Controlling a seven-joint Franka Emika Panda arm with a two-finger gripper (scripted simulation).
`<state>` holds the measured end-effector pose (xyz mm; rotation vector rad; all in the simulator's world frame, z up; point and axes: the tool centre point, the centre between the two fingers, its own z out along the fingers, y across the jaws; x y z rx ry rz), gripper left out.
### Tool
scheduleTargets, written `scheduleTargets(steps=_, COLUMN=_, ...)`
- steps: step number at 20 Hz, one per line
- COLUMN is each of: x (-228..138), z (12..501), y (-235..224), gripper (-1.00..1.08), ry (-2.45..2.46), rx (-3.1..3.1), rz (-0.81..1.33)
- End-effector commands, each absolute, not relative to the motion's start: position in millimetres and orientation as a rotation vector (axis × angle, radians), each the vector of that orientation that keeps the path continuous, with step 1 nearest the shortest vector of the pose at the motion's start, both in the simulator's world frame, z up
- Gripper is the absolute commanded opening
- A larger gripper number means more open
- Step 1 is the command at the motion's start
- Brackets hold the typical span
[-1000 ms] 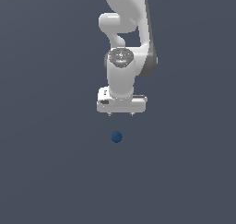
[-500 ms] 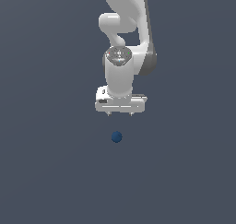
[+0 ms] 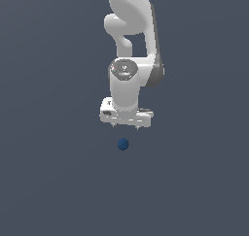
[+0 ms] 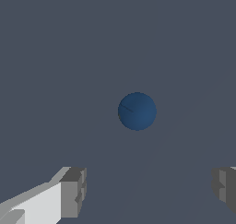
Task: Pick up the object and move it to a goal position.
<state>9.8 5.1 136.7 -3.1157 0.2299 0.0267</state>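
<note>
The object is a small dark blue ball (image 3: 123, 144) lying on the flat grey surface. My white gripper (image 3: 126, 126) hangs above and just behind it, apart from it. Its two short fingertips (image 3: 115, 125) stand wide apart and hold nothing. In the wrist view the ball (image 4: 137, 111) sits ahead of the gripper (image 4: 150, 191), between the lines of its two grey fingers (image 4: 73, 191), well clear of both.
The white arm (image 3: 130, 31) rises behind the gripper to the frame's top. A plain grey ground (image 3: 53, 181) spreads all around the ball.
The arm has shifted slightly: the gripper sits a touch lower and nearer the ball than a second ago. The ball has not moved.
</note>
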Motion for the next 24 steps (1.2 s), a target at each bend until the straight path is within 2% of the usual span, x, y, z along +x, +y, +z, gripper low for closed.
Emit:
scheduleTargets(steps=1, x=17, z=127, y=3, gripper=1.0, ry=0.306, rx=-3.112, rz=0.023)
scheduleTargets(steps=11, x=41, z=89, y=-4, gripper=1.0, ry=0.573, rx=-3.086, rz=0.004)
scheduleTargets(steps=24, x=44, z=72, y=-6, gripper=1.0, ry=0.622, rx=-3.079, rz=0.002)
